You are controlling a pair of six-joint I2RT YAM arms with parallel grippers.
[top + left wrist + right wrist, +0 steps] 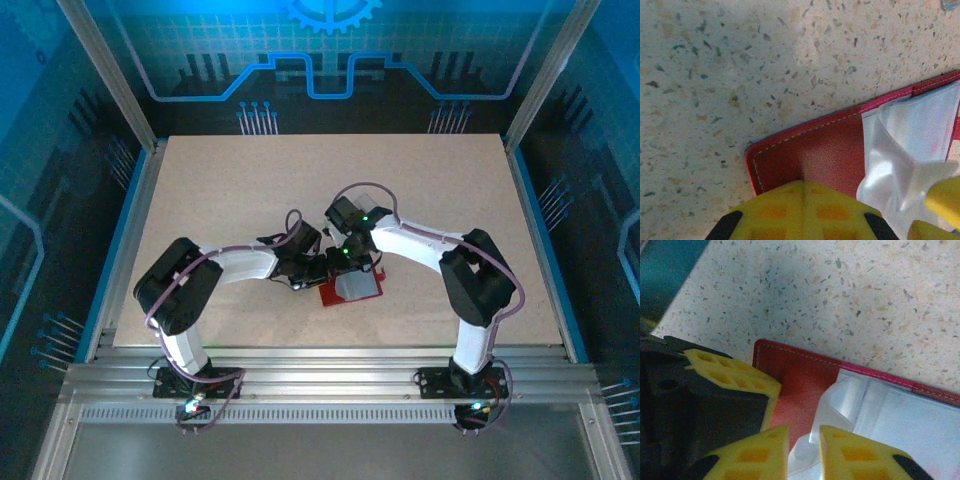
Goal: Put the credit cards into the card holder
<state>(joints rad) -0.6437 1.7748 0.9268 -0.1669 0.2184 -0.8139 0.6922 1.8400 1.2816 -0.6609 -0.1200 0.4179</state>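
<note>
Top external: finds the card holder [352,288] spread open on the table [250,180], front middle, under both wrists. Pins its red cover [815,150] with the left gripper [802,202], clenched tight, probably to stop sliding and keep the inside exposed. Dips the right gripper [804,447] at the pale pocket [910,425], jaws slightly parted across its lip; pinching or not, cannot tell. Folds both forearms inward, elbows out, wrists tipped down.

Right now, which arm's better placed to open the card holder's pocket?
Right. The right claw is parted right at the card holder's pale pocket; the left claw is shut, seemingly pinning the red flap.
</note>
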